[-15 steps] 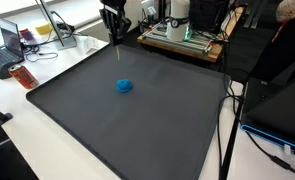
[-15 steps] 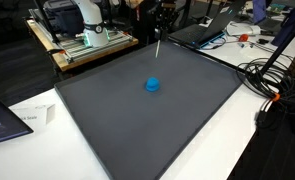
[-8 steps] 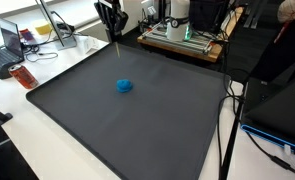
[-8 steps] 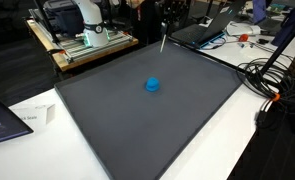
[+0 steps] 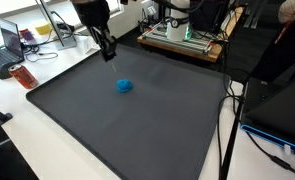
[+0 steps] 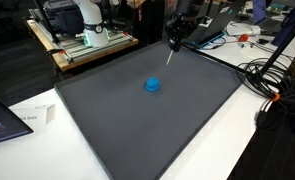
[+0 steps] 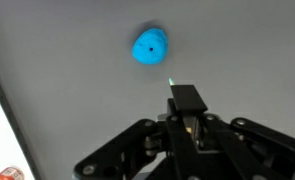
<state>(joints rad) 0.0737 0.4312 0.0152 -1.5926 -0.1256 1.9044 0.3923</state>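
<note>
Pincer (image 6: 175,36) pinching rod (image 6: 170,53), blue lump (image 6: 153,85) well apart

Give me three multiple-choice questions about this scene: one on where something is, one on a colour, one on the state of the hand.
1. Where does the small lump lie? A on the dark mat B on a laptop C on the floor
2. Its colour? A red B blue C green
3. The hand is: A wide open B shut on a thin rod C out of view
Answers: 1 A, it sits alone mid-mat in both exterior views; 2 B, plainly blue in every view; 3 B, the rod juts down from its closed grip.
</note>
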